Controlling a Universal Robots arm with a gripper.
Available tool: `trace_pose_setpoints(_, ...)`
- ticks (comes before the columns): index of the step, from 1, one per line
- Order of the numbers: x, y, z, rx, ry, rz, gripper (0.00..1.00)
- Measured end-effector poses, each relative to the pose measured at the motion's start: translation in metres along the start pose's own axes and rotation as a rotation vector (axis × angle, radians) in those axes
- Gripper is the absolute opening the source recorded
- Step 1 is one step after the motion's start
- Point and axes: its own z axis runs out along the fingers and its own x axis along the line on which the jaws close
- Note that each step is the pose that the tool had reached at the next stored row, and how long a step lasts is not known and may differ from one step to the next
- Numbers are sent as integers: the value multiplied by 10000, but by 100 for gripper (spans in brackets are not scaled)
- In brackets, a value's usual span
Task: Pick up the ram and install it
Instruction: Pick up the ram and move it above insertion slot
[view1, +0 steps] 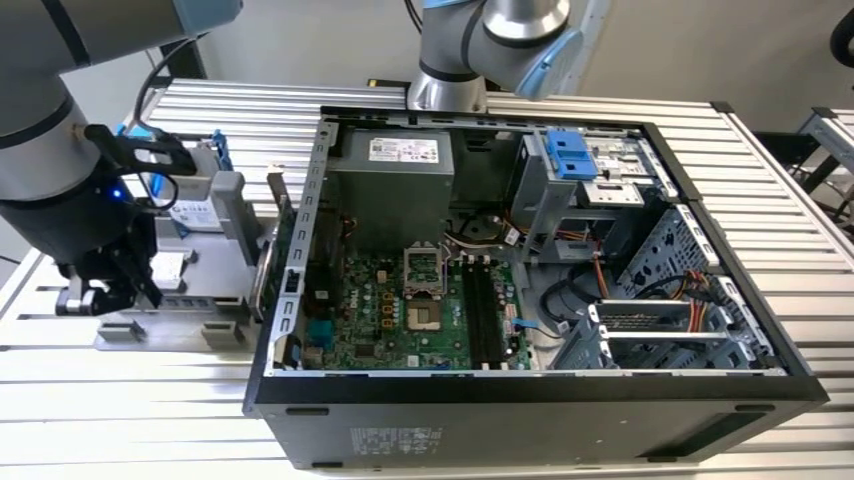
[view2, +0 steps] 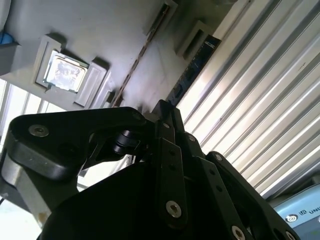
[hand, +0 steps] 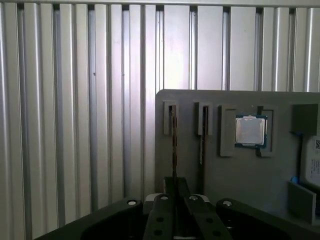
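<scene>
Now | hand (hand: 174, 194) over holder (hand: 240, 185) on bench (hand: 75, 125) | ram (hand: 173, 145) edge-on held above slot nearest holder's edge, in line with hand | grip: closed on ram | risk: your off-centre pinch tilts it, jamming it or clipping second stick (hand: 202, 140).

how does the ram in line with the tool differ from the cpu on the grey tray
The ram is held on edge above a narrow slot; the cpu lies flat in a square recess. The ram is long and thin; the cpu is square. The ram looks dark, the cpu silvery. Only the cpu sits in the grey tray.
</scene>
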Motion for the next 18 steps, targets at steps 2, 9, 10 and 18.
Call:
trace_pose_setpoints(2, -1, 1, -19, 0, 0, 1, 0)
trace_pose_setpoints(9, -2, 1, -81, 0, 0, 1, 0)
trace_pose_setpoints(10, -2, 1, -89, 0, 0, 0, 0)
trace_pose_setpoints(18, -4, 2, -173, 0, 0, 1, 0)
